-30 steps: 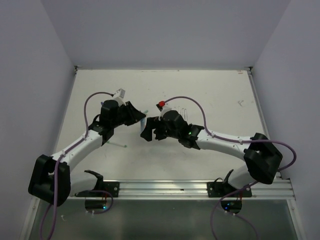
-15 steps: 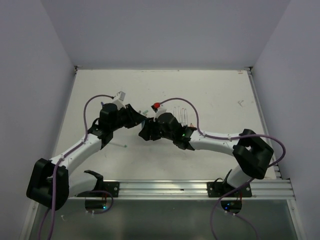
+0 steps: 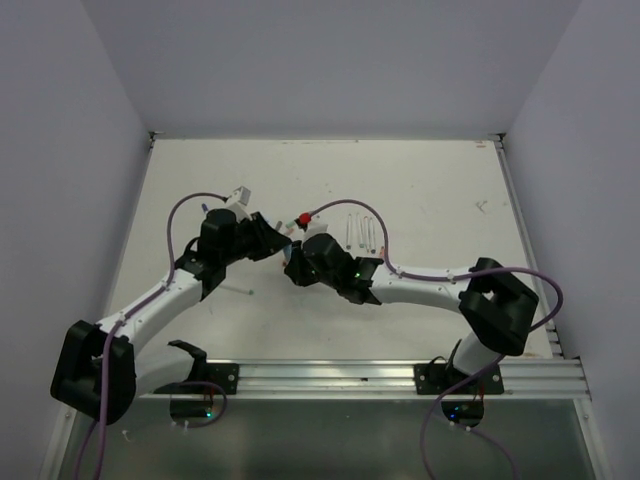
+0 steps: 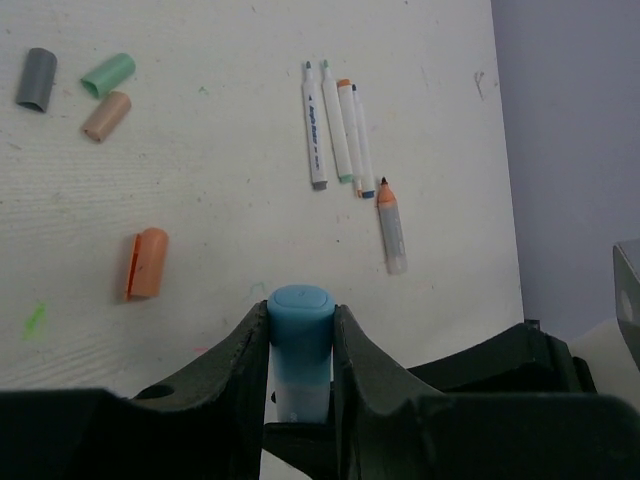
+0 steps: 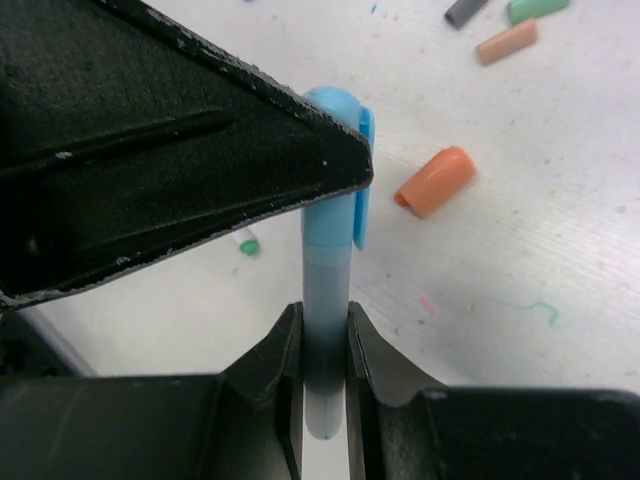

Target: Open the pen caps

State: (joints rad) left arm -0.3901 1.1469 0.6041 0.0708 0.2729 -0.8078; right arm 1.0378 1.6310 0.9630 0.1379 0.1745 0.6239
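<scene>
Top view: left gripper and right gripper meet nose to nose above white table.
Left wrist: fingers pinch light-blue plastic pen cap, seen end-on.
Right wrist: fingers clamp pale cylindrical marker barrel below the cap.
Judgement: pull straight apart along the pen axis, with firm grips and no bending.
</scene>
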